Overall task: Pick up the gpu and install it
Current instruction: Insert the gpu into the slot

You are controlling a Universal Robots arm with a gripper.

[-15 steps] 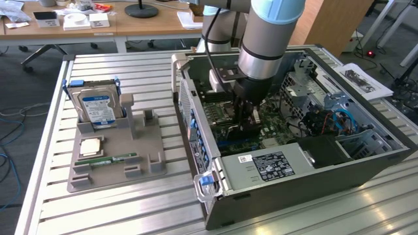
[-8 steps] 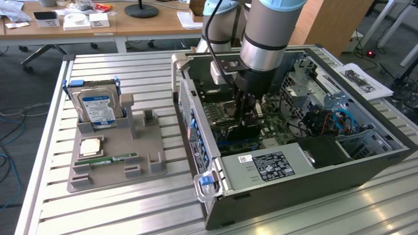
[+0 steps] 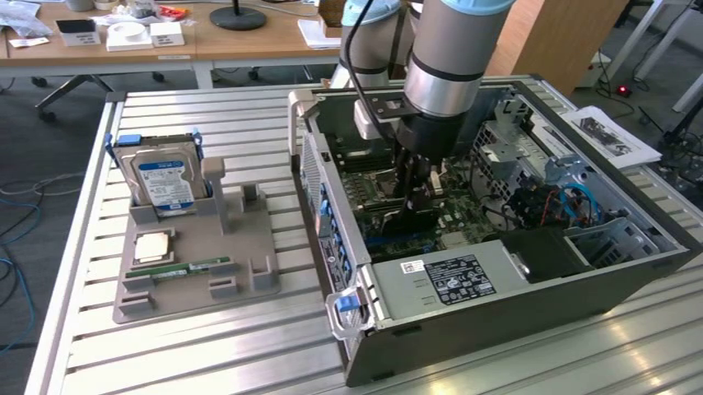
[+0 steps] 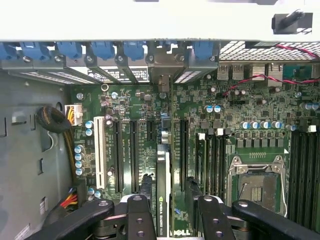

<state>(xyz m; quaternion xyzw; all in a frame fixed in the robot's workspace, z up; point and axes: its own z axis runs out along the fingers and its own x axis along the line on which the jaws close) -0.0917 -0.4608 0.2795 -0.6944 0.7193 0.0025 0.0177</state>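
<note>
The gpu point(image 4: 162, 190) appears edge-on in the wrist view as a thin green card with a label strip, standing upright between my two black fingers point(image 4: 140, 215). My gripper point(image 4: 169, 189) is part open around it, low over the motherboard point(image 4: 250, 100) and in line with the long black expansion slots point(image 4: 134, 150). In the exterior view the gripper point(image 3: 423, 196) reaches straight down into the open computer case point(image 3: 516, 288), and the dark gpu point(image 3: 409, 220) stands under it in the board. I cannot tell whether the card's lower edge is fully seated in the slot.
On the exterior view's left, a grey holder tray point(image 3: 193, 280) carries a hard drive point(image 3: 165, 181), a processor chip point(image 3: 151, 245) and a memory stick point(image 3: 189, 268). Inside the case are a power supply point(image 3: 450, 280), blue cables point(image 3: 577, 202) and an empty processor socket point(image 4: 255, 185).
</note>
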